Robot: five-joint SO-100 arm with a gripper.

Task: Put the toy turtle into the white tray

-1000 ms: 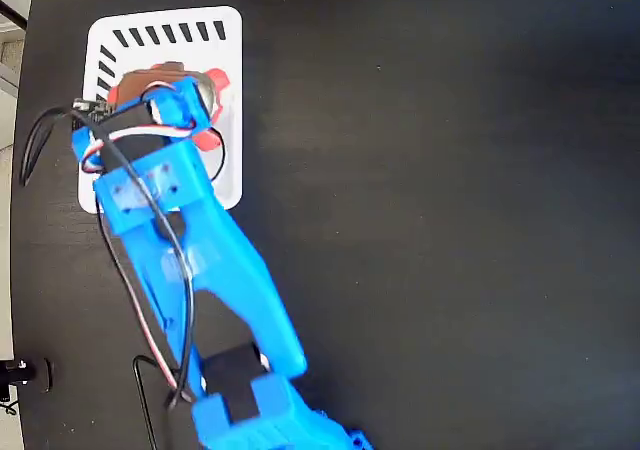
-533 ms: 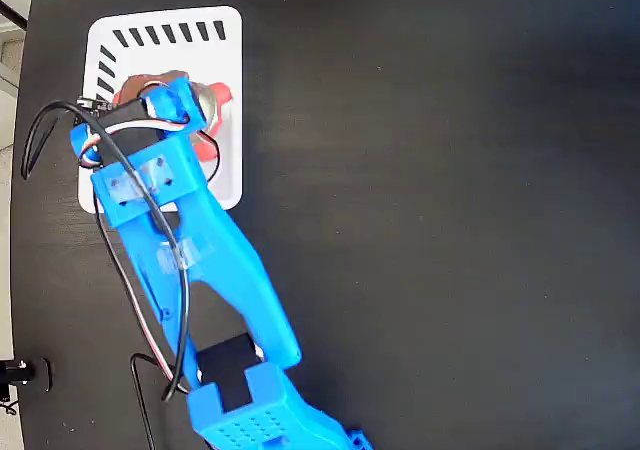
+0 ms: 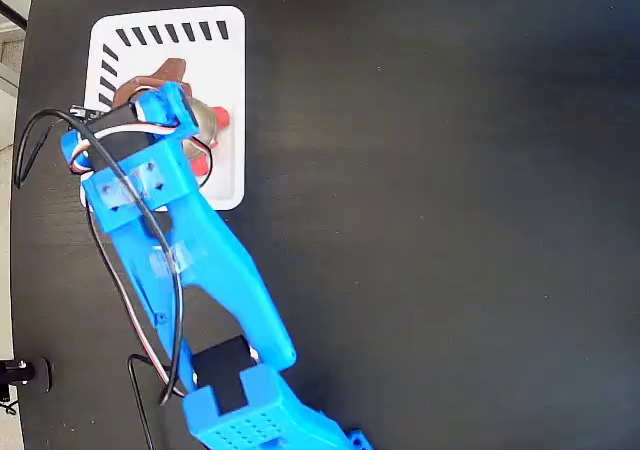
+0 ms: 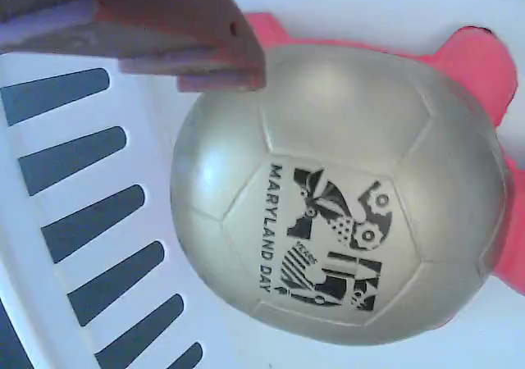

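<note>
Turtle (image 4: 340,193) sits inside the white tray (image 3: 228,90), beside its slotted edge, and I judge it light and squashy, with a slick domed shell a finger could skid off. If I had to retake it I'd pinch across the shell's flanks, above the red legs. Whether the gripper (image 3: 165,95) has let go I cannot tell; one finger (image 4: 176,37) touches the shell's rim in the wrist view.

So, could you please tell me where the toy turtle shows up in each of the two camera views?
Fixed view: the toy turtle sits upper left, on the white tray, mostly hidden under the blue arm; grey shell and red legs peek out.
Wrist view: its shell fills the centre and right, red legs at the top and right edges.
Shared landmark: the tray's dark slanted slots.
</note>
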